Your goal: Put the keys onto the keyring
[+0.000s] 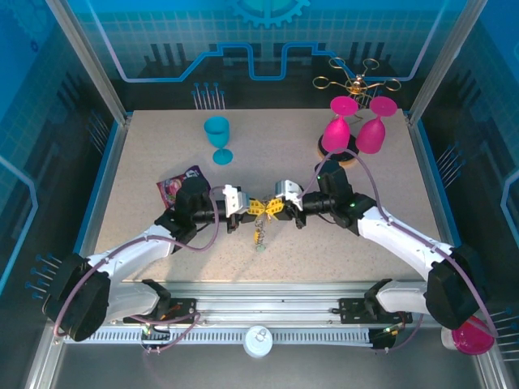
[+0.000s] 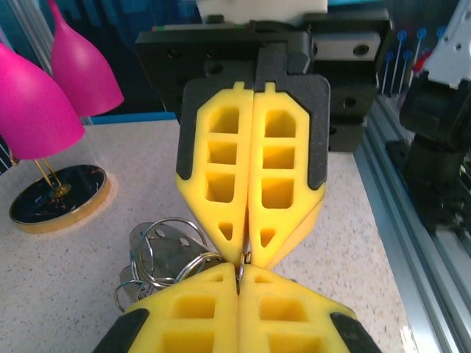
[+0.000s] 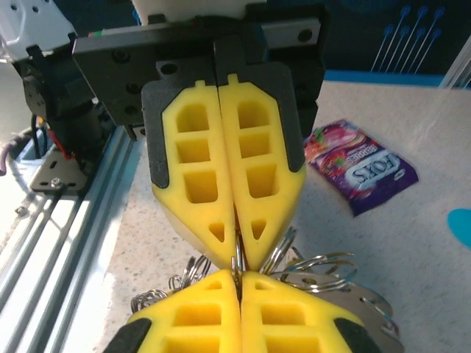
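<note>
Keyring (image 1: 259, 233): a cluster of silver rings hanging off the table, at mid-width, nearer the near edge than the far one. The lower end dangles just over the surface. Flat silver keys (image 2: 163, 244) sit among the rings; their number cannot be told.

Room around it: bare table on all sides below the cluster. The purple snack wrapper (image 1: 178, 188) lies to the left, by the left wrist and apart from the rings. The teal goblet (image 1: 217, 138) stands farther back on the left. The gold wire rack (image 1: 357, 81) stands at the far right with two pink glasses (image 1: 357, 130) hanging bowl-down, well apart from the keyring. The aluminium rail (image 1: 268, 312) runs along the near edge, in front of the hanging rings.

Surface: speckled beige table (image 1: 366, 254), flat, with a blue rim. Blue printed panels wall it in at the back and sides.

Fingers: the left gripper (image 1: 256, 208) and right gripper (image 1: 276, 209) meet tip to tip, level, above the cluster. Both sets of yellow fingers (image 3: 221, 184) are clenched, pads pressed together. In each wrist view a thin ring wire sits in the seam where the four tips meet. Both appear to pinch the keyring there, and the other rings fan out to both sides under the tips.
</note>
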Robot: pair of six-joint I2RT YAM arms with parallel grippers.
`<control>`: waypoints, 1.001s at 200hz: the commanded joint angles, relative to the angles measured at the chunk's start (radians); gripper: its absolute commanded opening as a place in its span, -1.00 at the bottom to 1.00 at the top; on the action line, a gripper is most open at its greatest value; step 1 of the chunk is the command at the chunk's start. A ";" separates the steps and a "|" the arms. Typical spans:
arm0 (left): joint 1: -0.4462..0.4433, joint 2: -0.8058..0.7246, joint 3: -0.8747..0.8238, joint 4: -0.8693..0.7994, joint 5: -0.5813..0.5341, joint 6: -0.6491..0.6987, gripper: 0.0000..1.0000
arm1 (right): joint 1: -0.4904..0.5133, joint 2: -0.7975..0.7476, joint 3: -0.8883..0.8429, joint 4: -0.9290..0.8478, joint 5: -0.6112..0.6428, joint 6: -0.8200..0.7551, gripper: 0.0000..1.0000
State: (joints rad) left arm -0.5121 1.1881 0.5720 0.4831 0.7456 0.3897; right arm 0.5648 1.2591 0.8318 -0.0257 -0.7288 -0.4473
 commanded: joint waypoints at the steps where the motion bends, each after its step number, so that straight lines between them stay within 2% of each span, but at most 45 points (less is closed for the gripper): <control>1: -0.020 -0.024 0.009 0.141 0.095 -0.048 -1.00 | -0.014 -0.013 0.027 0.003 0.006 -0.016 -1.00; 8: -0.020 -0.025 0.018 0.107 0.066 -0.036 -0.99 | -0.014 -0.017 0.041 -0.042 0.013 -0.043 -1.00; 16: -0.020 -0.026 0.034 0.047 0.033 -0.008 -0.52 | -0.011 -0.019 0.085 -0.103 0.026 -0.078 -1.00; 23: -0.021 -0.026 0.053 -0.020 0.020 0.030 -0.45 | -0.004 -0.018 0.115 -0.169 0.042 -0.119 -1.00; 38: -0.034 -0.024 0.104 -0.191 -0.014 0.142 -0.47 | 0.018 -0.004 0.192 -0.317 0.090 -0.204 -1.00; 54: -0.046 -0.009 0.158 -0.344 -0.041 0.238 -0.62 | 0.058 0.032 0.294 -0.485 0.164 -0.294 -1.00; 74: -0.053 0.011 0.197 -0.434 -0.070 0.302 -0.78 | 0.108 0.084 0.399 -0.626 0.237 -0.346 -1.00; 83: -0.061 0.020 0.215 -0.473 -0.083 0.334 -0.81 | 0.125 0.106 0.434 -0.652 0.258 -0.350 -1.00; 92: -0.068 0.029 0.231 -0.509 -0.093 0.365 -0.92 | 0.138 0.122 0.462 -0.669 0.265 -0.349 -1.00; 98: -0.073 0.033 0.239 -0.529 -0.097 0.381 -1.00 | 0.143 0.126 0.472 -0.664 0.265 -0.341 -1.00; 125: -0.074 0.012 0.210 -0.470 -0.076 0.361 -1.00 | 0.124 0.081 0.405 -0.523 0.207 -0.257 -1.00; 148: -0.065 -0.023 0.136 -0.296 -0.028 0.271 -1.00 | 0.065 0.015 0.265 -0.329 0.128 -0.144 -0.65; 162: -0.056 -0.034 0.102 -0.191 -0.003 0.200 -1.00 | 0.034 -0.019 0.184 -0.227 0.092 -0.089 -0.56; 200: -0.049 -0.031 0.042 0.009 0.027 0.062 -1.00 | -0.019 -0.050 0.020 -0.002 0.021 0.030 -0.58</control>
State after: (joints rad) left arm -0.5594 1.1786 0.6430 0.2859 0.6865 0.5697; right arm 0.5838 1.2346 0.9329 -0.2848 -0.6136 -0.5423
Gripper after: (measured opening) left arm 0.048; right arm 0.218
